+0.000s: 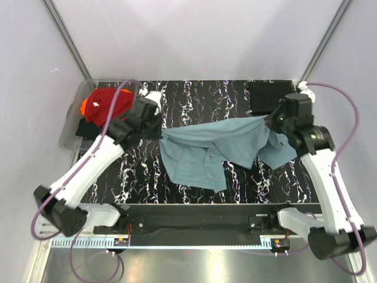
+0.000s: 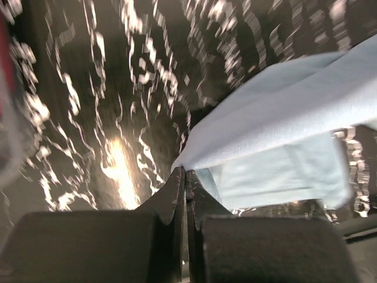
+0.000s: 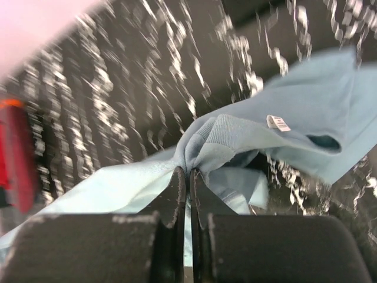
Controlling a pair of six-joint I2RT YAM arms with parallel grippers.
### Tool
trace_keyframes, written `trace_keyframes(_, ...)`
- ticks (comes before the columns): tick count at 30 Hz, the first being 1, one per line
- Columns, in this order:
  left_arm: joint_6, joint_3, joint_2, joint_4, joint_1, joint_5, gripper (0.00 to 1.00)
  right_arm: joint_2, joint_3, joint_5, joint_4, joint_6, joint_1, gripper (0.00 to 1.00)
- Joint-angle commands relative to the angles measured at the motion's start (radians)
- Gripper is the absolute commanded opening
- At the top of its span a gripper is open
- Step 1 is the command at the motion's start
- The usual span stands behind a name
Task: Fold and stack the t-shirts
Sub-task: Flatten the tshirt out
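Stretching a soft dusty teal-blue t-shirt (image 1: pixel 215 147) over the middle of the black marbled tabletop (image 1: pixel 194 97), I pinch it in both closed jaws: left gripper (image 1: pixel 159 133) at nine o'clock, right gripper (image 1: pixel 270 122) at two. Even tension should lay it flat.

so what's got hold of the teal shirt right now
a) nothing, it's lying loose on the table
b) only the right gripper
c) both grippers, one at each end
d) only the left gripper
c: the left gripper and the right gripper are each shut on a bunched edge of the teal shirt, which spans between the two arms in the top view.
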Motion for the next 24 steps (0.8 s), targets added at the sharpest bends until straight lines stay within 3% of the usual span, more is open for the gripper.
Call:
trace_keyframes(1, 0.089, 0.092, -0.119, -0.012, 0.003, -0.006, 0.00, -0.115, 0.118, 0.063, -0.044, -0.058, -0.003, 0.00)
trace_keyframes(9, 0.067, 0.211, -0.289, -0.020, 0.000, 0.124, 0.00, -0.343, 0.231, 0.111, -0.133, -0.057, -0.001, 0.00)
trace_keyframes(14, 0.040, 0.204, -0.271, -0.020, 0.002, 0.242, 0.00, -0.396, 0.224, 0.163, -0.124, -0.012, -0.001, 0.00)
trace_keyframes(19, 0.069, 0.189, -0.183, -0.012, 0.005, 0.252, 0.00, -0.303, 0.096, 0.126, -0.041, -0.061, -0.001, 0.00)
trace_keyframes(24, 0.075, 0.109, 0.023, 0.056, 0.054, 0.336, 0.00, -0.035, -0.004, 0.119, 0.069, -0.104, -0.001, 0.04)
